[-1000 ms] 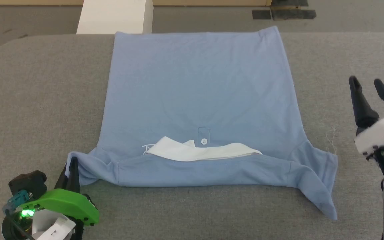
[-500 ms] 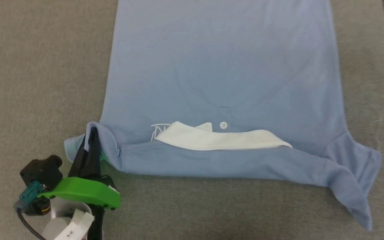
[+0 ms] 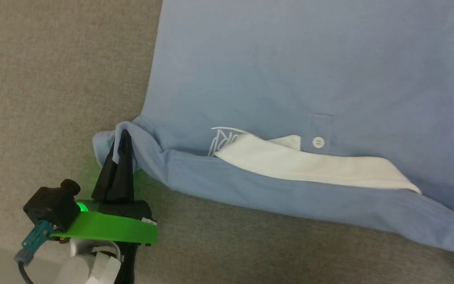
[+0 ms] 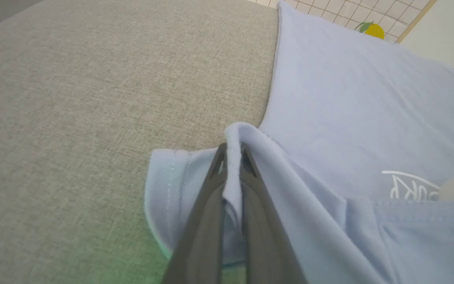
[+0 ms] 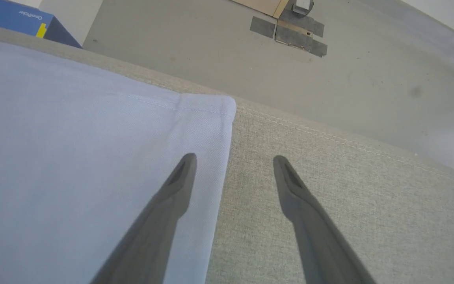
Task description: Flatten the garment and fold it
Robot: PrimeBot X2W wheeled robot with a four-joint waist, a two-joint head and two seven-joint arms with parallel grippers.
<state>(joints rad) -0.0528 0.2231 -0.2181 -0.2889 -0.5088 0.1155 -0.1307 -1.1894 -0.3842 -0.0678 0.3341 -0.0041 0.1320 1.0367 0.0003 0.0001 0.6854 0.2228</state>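
Note:
The garment (image 3: 290, 71) is a light blue shirt spread on a grey padded table (image 3: 53, 79), collar end toward me, with a white collar (image 3: 309, 167), a small button and a white script logo (image 3: 221, 138). My left gripper (image 3: 123, 136) is shut on a raised fold of the garment's sleeve (image 4: 233, 157) at its near left corner. In the right wrist view my right gripper (image 5: 233, 159) is open above the garment's far hem corner (image 5: 211, 114), one finger over the cloth (image 5: 73, 157) and the other over bare table (image 5: 329, 177).
Beyond the table's far edge lies grey floor (image 5: 349, 59) with dark tape patches. A blue box (image 5: 18, 19) stands on the floor past the far left of the right wrist view. A tiled surface with a yellow mark (image 4: 373, 29) shows beyond the garment.
The head camera has dipped and closed in, so the whole picture shifted. My left gripper stays shut on the sleeve, which now sits a little lower.

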